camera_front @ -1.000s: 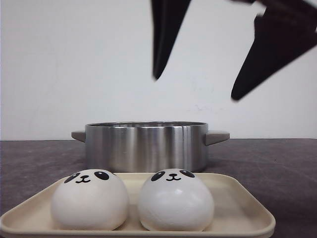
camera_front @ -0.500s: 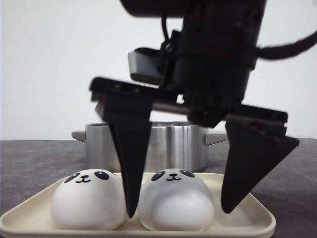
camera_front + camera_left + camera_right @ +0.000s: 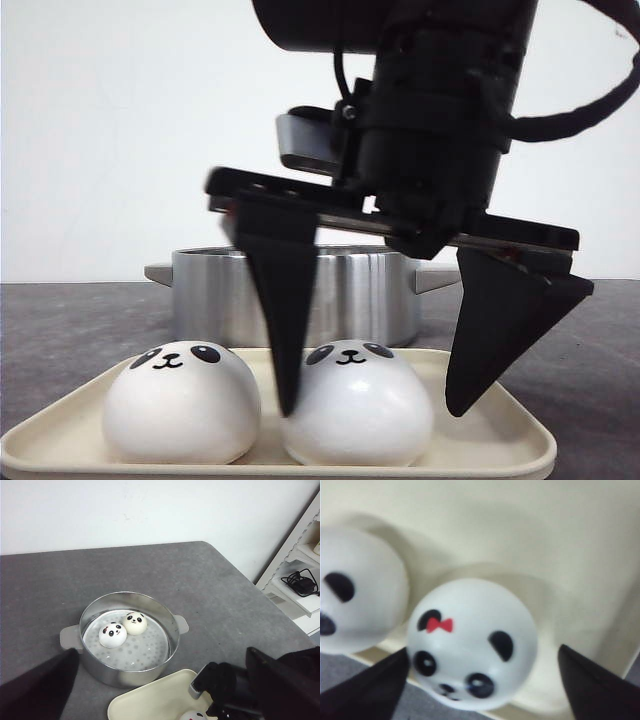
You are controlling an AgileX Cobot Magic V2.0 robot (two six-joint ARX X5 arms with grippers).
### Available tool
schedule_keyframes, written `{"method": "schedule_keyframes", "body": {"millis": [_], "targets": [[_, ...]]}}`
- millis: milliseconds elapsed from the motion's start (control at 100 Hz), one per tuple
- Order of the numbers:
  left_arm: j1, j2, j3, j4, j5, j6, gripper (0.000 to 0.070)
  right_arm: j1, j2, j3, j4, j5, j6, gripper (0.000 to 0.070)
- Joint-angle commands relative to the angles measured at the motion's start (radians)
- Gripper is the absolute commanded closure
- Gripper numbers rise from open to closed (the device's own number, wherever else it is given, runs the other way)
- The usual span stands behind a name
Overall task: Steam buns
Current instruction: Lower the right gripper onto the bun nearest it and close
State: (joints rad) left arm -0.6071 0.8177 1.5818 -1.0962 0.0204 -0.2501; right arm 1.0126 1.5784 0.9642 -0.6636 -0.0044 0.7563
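Right gripper [image 3: 368, 410] straddles the right-hand bun [image 3: 356, 405] on the cream tray [image 3: 490, 432], fingers spread wide, not yet touching it as far as the front view shows. One finger [image 3: 283, 320] sits in the narrow gap between this bun and the left-hand bun [image 3: 181, 403]; the other finger [image 3: 500, 320] hangs off the bun's far side. In the right wrist view the bun with the red bow [image 3: 472, 642] looks roughly centred between the two fingertips.

Lower a bit more so the tips reach the bun's widest part, then close slowly. Looks soft, so stop at first firm contact, don't crush it. Watch the inner finger: the two buns are almost touching, so closing could nudge the neighbour. Lift straight up before moving back.

Target is the steel pot [image 3: 129, 637] on the grey tabletop [image 3: 150, 570] just behind the tray; two buns [image 3: 123, 629] already lie inside, side by side. Drop this one on the bare part of the steamer plate.

Left gripper [image 3: 160, 690] hovers high over the pot, fingers released, holding nothing.
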Motion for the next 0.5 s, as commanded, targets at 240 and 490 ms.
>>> {"method": "schedule_keyframes", "body": {"millis": [240, 490], "targets": [[-0.008, 0.006, 0.014, 0.011, -0.005, 0.014, 0.0, 0.005, 0.017, 0.01, 0.002, -0.025, -0.018, 0.07], [-0.008, 0.005, 0.014, 0.01, -0.006, 0.023, 0.0, 0.021, -0.016, 0.026, 0.005, 0.01, -0.034, 0.07]]}}
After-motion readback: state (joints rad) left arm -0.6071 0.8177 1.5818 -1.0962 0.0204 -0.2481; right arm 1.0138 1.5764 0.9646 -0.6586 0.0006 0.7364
